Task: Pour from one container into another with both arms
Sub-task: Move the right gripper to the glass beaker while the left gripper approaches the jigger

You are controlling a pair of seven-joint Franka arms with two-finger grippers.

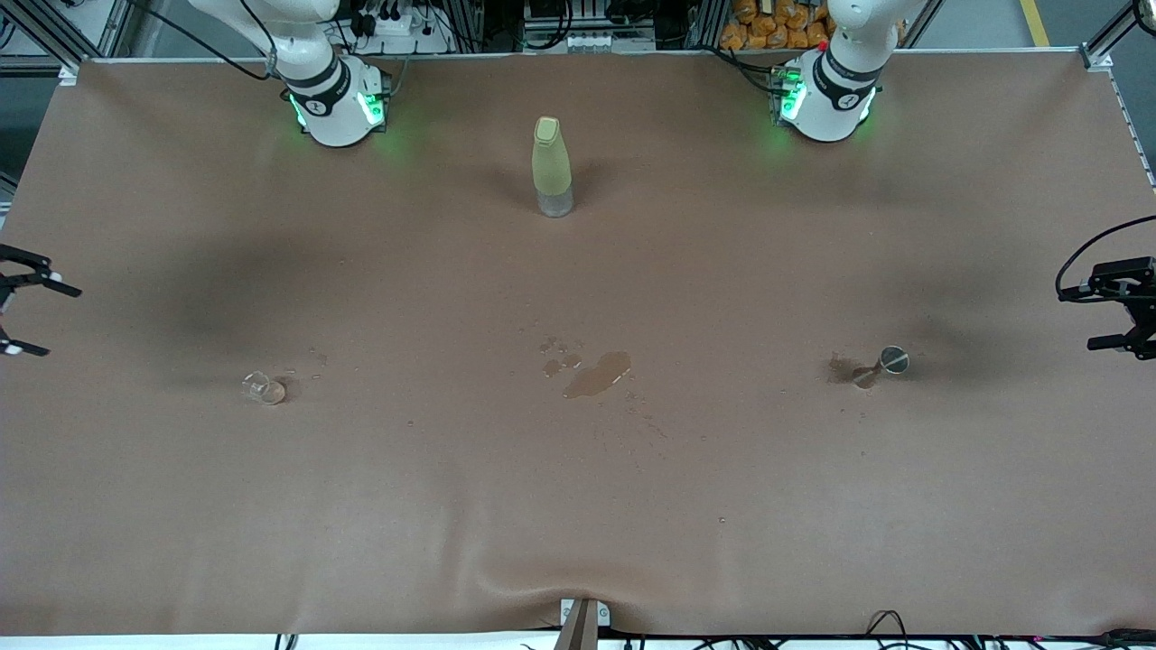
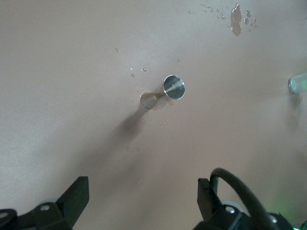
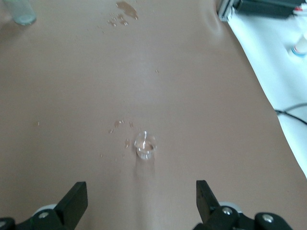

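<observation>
The right gripper [image 1: 23, 302] is seen at the right arm's end of the table [image 1: 578, 506], held up over the brown cover with its fingers [image 3: 72, 201] spread wide and nothing between them. A small clear glass cup [image 1: 264, 388] is found on the table near that end, with a few droplets scattered beside it. A tall pale-yellow bottle [image 1: 552, 167] is stood upright midway between the two arm bases, farther from the front camera than a puddle of spilled liquid [image 1: 596, 374] near the table's middle. A metal jigger [image 1: 880, 366] is set toward the left arm's end, ringed by small drops. The left gripper [image 1: 1120, 307] is held over that end, its fingers [image 2: 76, 196] likewise parted and empty.
</observation>
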